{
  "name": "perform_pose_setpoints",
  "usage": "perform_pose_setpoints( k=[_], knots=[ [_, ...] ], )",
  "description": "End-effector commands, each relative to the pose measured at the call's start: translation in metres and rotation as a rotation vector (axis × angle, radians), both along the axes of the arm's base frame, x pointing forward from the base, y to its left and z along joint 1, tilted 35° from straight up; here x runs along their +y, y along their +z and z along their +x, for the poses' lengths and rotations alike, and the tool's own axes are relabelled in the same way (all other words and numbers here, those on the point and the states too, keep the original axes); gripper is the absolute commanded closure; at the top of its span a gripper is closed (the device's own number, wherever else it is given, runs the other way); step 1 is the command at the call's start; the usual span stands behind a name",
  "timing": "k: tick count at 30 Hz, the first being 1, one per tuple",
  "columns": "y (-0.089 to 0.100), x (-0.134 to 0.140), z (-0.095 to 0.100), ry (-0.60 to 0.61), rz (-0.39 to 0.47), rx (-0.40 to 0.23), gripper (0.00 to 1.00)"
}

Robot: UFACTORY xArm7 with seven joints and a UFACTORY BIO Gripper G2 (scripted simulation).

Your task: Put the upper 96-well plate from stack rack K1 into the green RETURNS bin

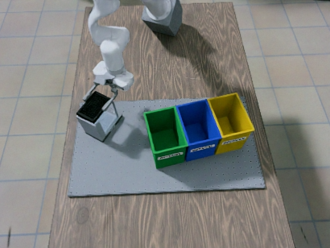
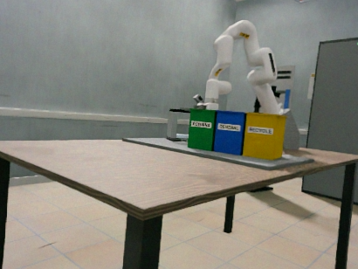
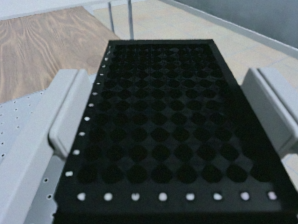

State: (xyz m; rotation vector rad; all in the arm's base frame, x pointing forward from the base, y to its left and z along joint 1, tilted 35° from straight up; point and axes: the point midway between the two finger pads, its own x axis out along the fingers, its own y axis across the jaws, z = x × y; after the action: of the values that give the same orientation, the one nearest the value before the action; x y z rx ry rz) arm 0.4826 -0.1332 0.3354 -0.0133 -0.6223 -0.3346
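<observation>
Upper 96-well plate [image 1: 94, 107] [image 3: 161, 117]: you have it in the hand [image 1: 98, 98] [image 3: 162, 112], which is closed on it, with one finger against each long side and the black plate filling the gap. The fingers stand apart only by the plate's width, and you can see its grid of dark wells between them, with pale dots along two edges. The plate sits right over the top of stack rack K1 [image 1: 91, 128] [image 2: 171, 125], so the rack is directly below your hand, standing on the grey perforated board [image 1: 169, 181] [image 2: 150, 145] [image 3: 15, 122]. You can't make out the lower plate, as the upper one and the rack's walls hide it. Off to one side of the hand, well apart from it, you have three bins in a row, all upright: the green bin [image 1: 168, 162] [image 2: 201, 141] is nearest the hand, the blue bin [image 1: 203, 155] [image 2: 229, 145] is in the middle, and the yellow bin [image 1: 231, 149] [image 2: 263, 148] is farthest. You can see down into the green one from above, and the plate is outside it. Board, rack and bins are all carried by the wood-grained table [image 1: 161, 221] [image 2: 109, 175] [image 3: 47, 45] beneath your hand.
</observation>
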Motion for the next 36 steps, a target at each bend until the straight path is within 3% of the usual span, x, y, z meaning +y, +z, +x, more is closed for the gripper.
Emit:
perform_pose_setpoints(
  k=[1, 36],
  knots=[
    [0.008, 0.001, -0.005, 0.003, 0.002, 0.001, 1.0],
    [0.045, 0.006, -0.031, 0.003, 0.002, 0.0, 1.0]
  ],
)
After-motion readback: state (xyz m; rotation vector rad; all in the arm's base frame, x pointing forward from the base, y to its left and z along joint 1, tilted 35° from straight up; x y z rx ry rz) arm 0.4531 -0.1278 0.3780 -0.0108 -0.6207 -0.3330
